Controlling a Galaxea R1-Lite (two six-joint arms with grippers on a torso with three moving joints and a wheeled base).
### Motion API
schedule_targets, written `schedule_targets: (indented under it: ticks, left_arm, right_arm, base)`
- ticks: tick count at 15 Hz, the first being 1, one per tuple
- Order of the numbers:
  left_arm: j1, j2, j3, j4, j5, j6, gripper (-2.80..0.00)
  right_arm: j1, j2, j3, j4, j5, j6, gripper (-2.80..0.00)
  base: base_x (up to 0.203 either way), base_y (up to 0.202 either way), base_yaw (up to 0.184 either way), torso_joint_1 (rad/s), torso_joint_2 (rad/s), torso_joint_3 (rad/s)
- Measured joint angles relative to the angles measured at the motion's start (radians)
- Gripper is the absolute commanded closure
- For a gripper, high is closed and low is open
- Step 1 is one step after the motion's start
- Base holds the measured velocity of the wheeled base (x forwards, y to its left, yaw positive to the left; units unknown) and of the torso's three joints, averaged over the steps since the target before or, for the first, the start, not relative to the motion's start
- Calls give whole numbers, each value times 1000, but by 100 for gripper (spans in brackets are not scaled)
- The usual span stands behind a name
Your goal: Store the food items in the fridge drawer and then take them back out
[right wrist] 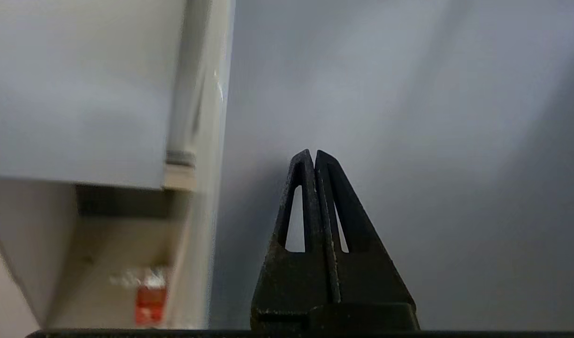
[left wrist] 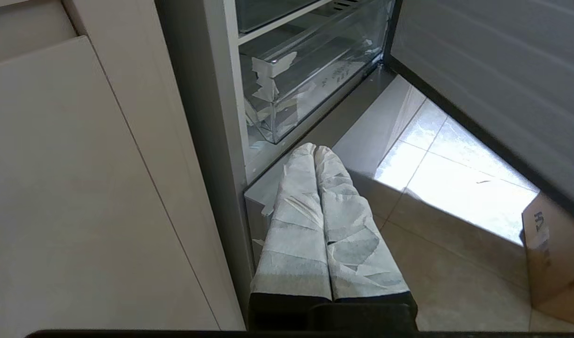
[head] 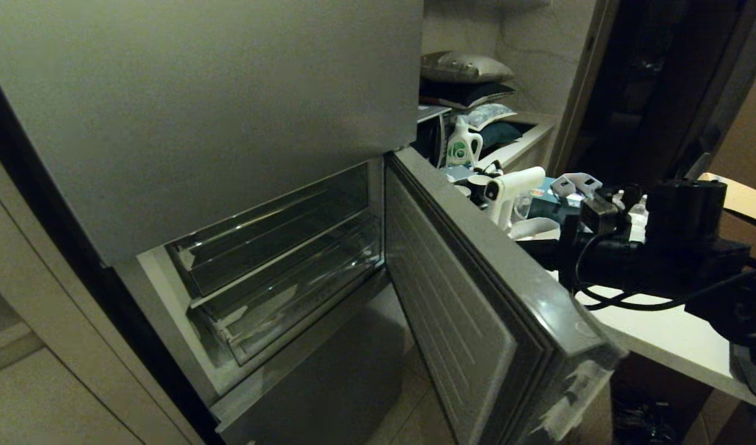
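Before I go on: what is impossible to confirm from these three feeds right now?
- Food items: in no view; the counter clutter is dim and the right arm covers part of it.
- Fridge drawer floor: glare and tape scraps obscure it in the left wrist view.
- Right gripper: the open fridge door hides its tips in the head view.

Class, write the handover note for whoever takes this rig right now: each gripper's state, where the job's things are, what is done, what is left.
Left gripper: shut, empty, parked low by the fridge's bottom corner.
Right gripper: shut, empty, facing a plain grey surface; its arm shows at the head view's right, over the white counter.
Fridge door: open.
Fridge drawer: clear, pushed in; no food visible inside it.
Food items: not visible in any view.
Done: door opened. Whether the food has already gone in and come out cannot be told.
Left: find the food items, confirm the stage and carry on.
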Motion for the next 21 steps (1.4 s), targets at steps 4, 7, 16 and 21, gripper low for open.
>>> schedule_targets:
  ticks: [4,7,16,21]
  left_arm:
    - [0,0,0,0,0,0,0]
    - [0,0,0,0,0,0,0]
    - [1,0,0,0,0,0,0]
    - [0,0,0,0,0,0,0]
  right_arm:
    - [114,70,-51,73,-66,-237,0]
    - [207,132,-93,74,-233,-448,0]
    - [500,381,-352,-40,-552,-728,0]
    - [539,601,-569,-289,-551,-807,0]
  base:
    - [0,0,0,0,0,0]
    - [0,0,0,0,0,0]
    - [0,0,0,0,0,0]
    - [0,0,0,0,0,0]
